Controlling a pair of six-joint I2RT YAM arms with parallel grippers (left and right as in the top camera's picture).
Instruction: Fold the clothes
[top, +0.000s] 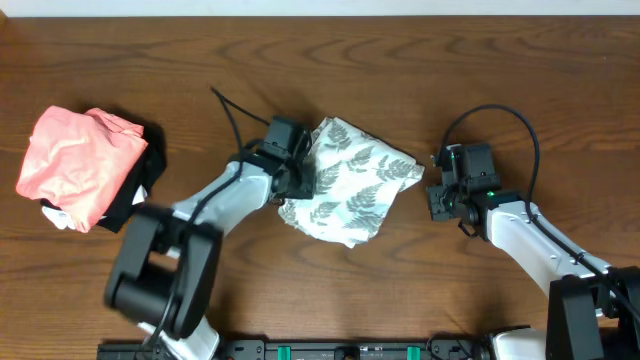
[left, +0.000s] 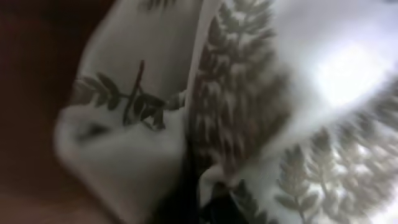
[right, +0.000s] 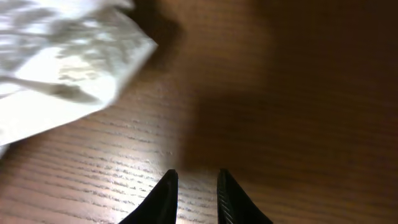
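Sitting well left of the clothes is a pink garment.

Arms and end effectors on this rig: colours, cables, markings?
Left arm and right arm: white links, black joints. Left end effector: black, thin black cable trailing off. Right end effector: black, green light on housing, black cable loop above; fingers black, tapered. No markings legible.

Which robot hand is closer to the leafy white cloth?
The left. The left gripper is right at the leafy garment, against the fabric at its left edge. The right gripper sits off its right corner, apart from it, over bare table.
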